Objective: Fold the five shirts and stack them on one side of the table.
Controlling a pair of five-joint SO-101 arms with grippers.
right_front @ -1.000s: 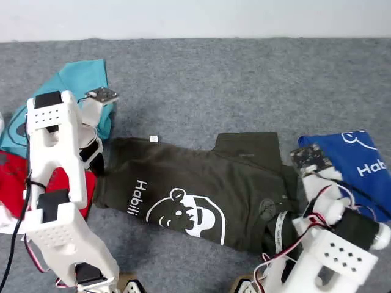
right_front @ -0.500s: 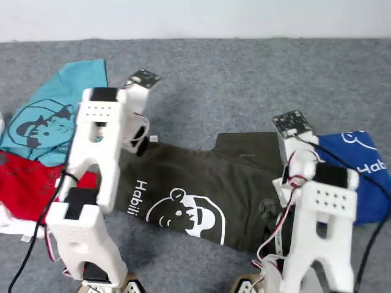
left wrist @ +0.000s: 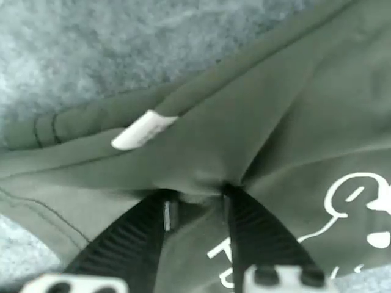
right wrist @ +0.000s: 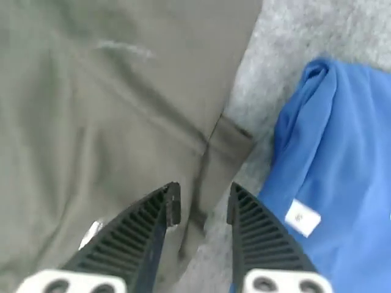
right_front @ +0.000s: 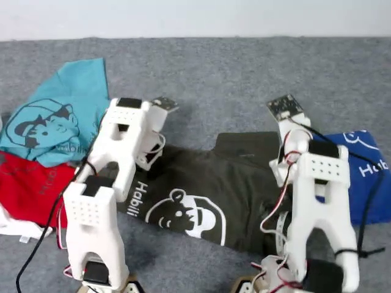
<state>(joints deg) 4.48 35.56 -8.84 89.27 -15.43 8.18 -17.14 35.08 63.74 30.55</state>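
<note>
The left gripper (left wrist: 197,195) has its ribbed black fingers spread, tips set into the dark olive shirt (left wrist: 263,110) near the bottom hem. The cloth puckers into a small ridge between them, close to a white side-seam label (left wrist: 142,129). The right gripper (right wrist: 201,196) is likewise spread, over the hem of the olive shirt's sleeve, with soft creases running beneath it. Its wrist view shows a small white tag (right wrist: 301,217) on the folded edge of the blue shirt (right wrist: 330,152) just beside that sleeve, with a strip of fuzzy grey felt tabletop (right wrist: 256,110) between the two garments. From the high view the olive shirt lies spread and rumpled across the middle of the tabletop toward the near edge, its white cartoon print (right_front: 186,213) facing up between the two white arms. The blue shirt sits at the right edge. A teal shirt (right_front: 61,122) overlaps a red shirt (right_front: 27,189) at the left edge, and a white garment (right_front: 18,227) lies under the red one.
</note>
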